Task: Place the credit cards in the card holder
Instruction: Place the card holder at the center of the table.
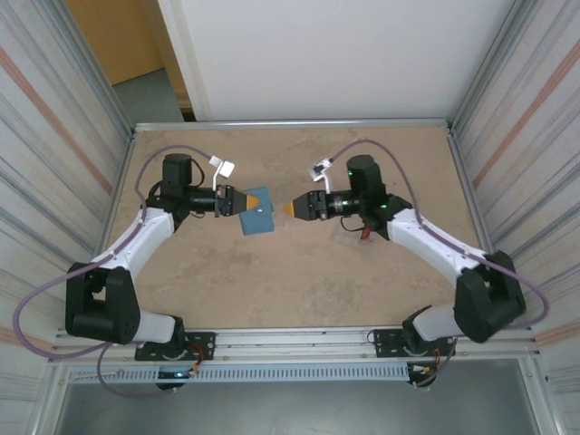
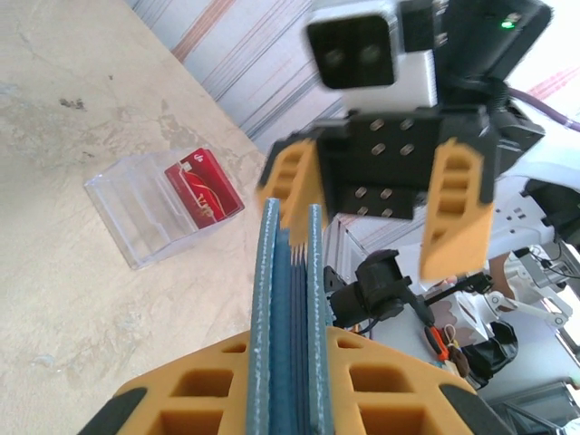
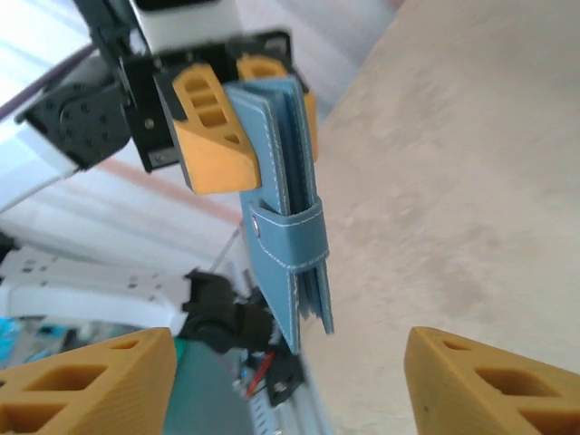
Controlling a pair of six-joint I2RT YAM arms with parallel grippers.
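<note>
**Card holder clamped edge-on in left tool; right tool spread**

The left tool (image 1: 239, 201) is closed narrow on the card holder (image 1: 258, 214), at centre frame in the top view and raised off the table (image 1: 299, 281). The holder is teal stitched leather, folded flat, with layered inner pockets along its exposed edge and a strap wrapped around the fold. The ribbed orange fingers press on both faces.

The right tool (image 1: 290, 208) faces it with fingers spread wide and holds nothing. It is not in contact with the holder's edge.

One glossy red credit card (image 2: 204, 188) lies in a clear plastic case (image 2: 136, 213) on the mottled beige table, left of centre in the left wrist view.
</note>
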